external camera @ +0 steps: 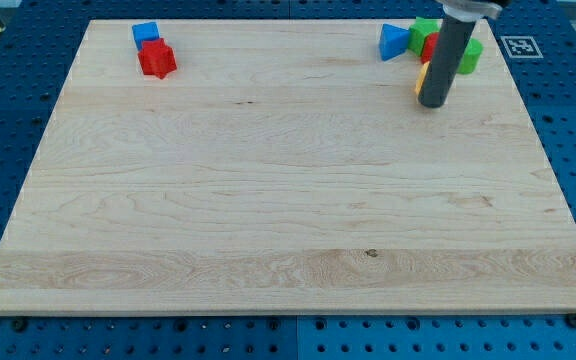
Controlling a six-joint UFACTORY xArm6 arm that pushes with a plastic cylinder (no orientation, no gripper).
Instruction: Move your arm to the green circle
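Note:
The green circle (471,55) lies at the view's top right, partly hidden behind my rod. My tip (432,103) rests on the board just below and left of it. Packed beside the circle are a second green block (424,33), a red block (430,46) and a yellow block (421,83), the last two partly hidden by the rod, so their shapes cannot be made out. A blue triangle (393,42) lies left of this cluster.
A blue block (146,33) and a red star-like block (157,60) sit together at the view's top left. The wooden board (288,200) lies on a blue pegboard table. A marker tag (517,46) lies beyond the board's top right corner.

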